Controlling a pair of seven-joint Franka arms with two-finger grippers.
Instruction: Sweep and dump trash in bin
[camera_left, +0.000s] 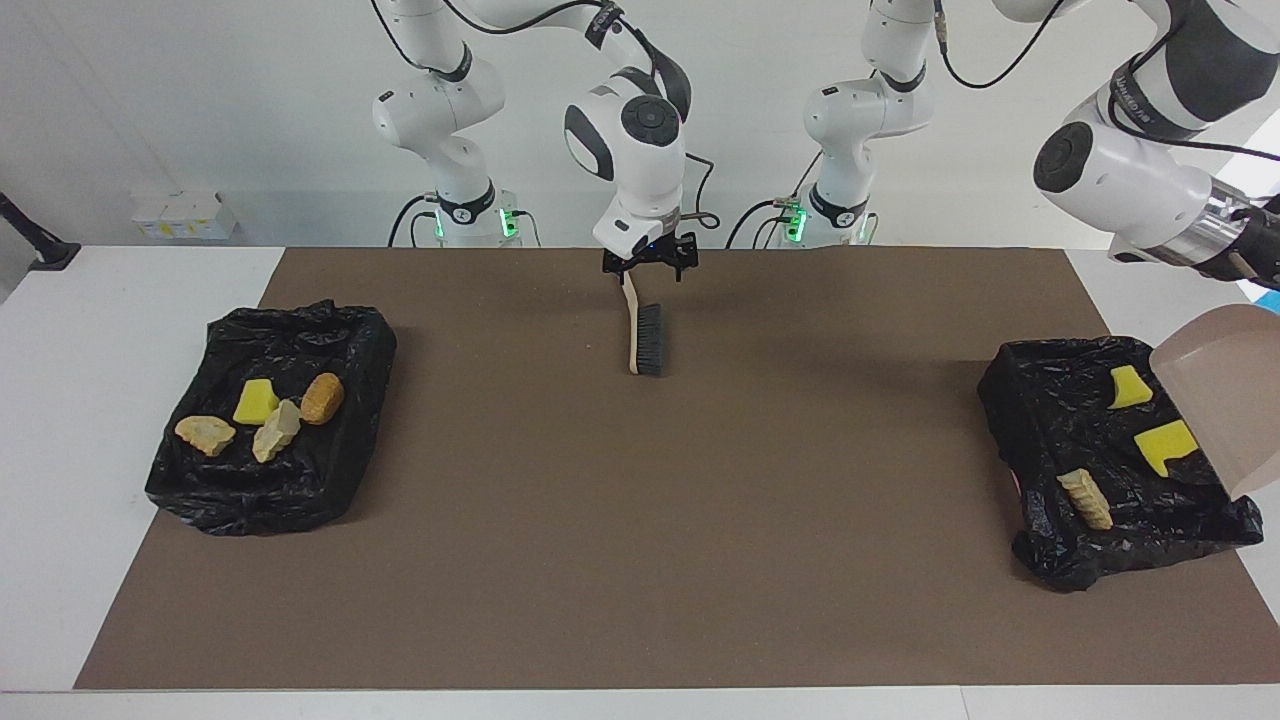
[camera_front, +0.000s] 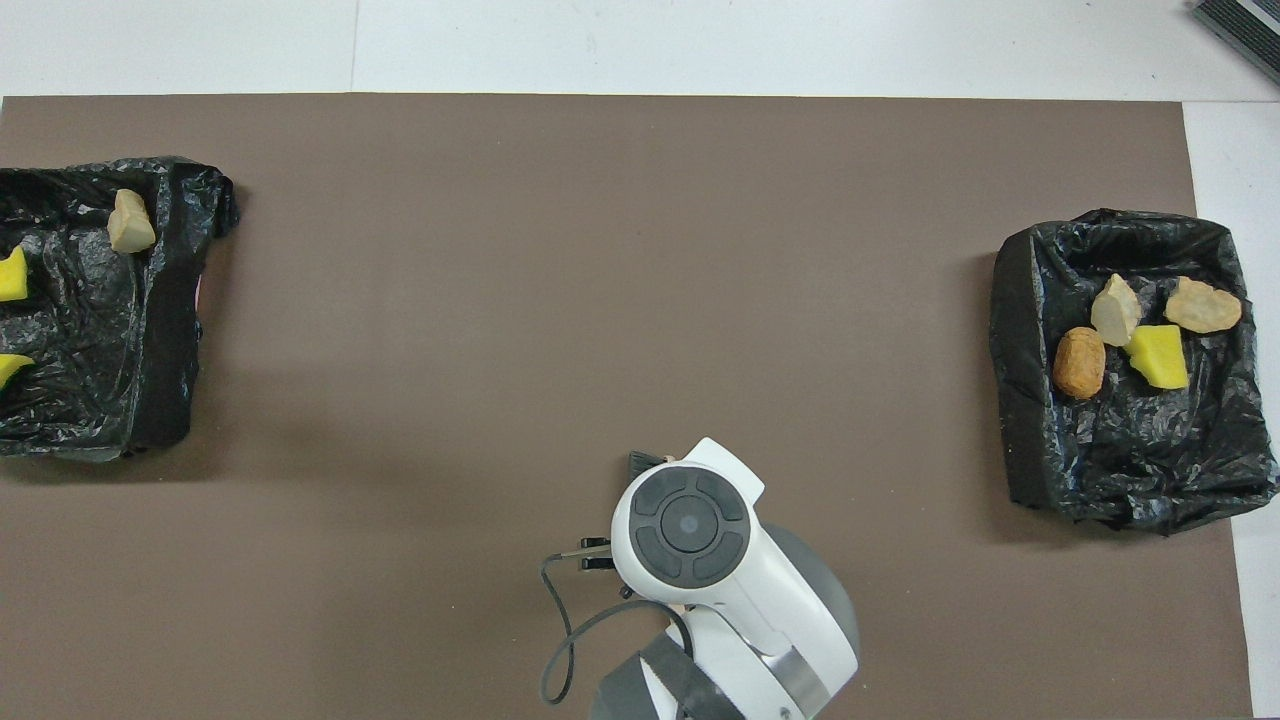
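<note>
Facing view: right fingers (camera_left: 686, 268) apart over the brush (camera_left: 645, 340) (handle toward robots), left fingers (camera_left: 1262, 262) clamped on the dustpan (camera_left: 1215, 400) over trash (camera_left: 1165, 445).

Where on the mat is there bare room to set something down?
Bare: the mat between the two bins, from the brush to the edge farthest from the robots. Crowded: the brush's spot, with the open right gripper over its handle, and the bin at the left arm's end, under the tilted dustpan the left arm holds.
</note>
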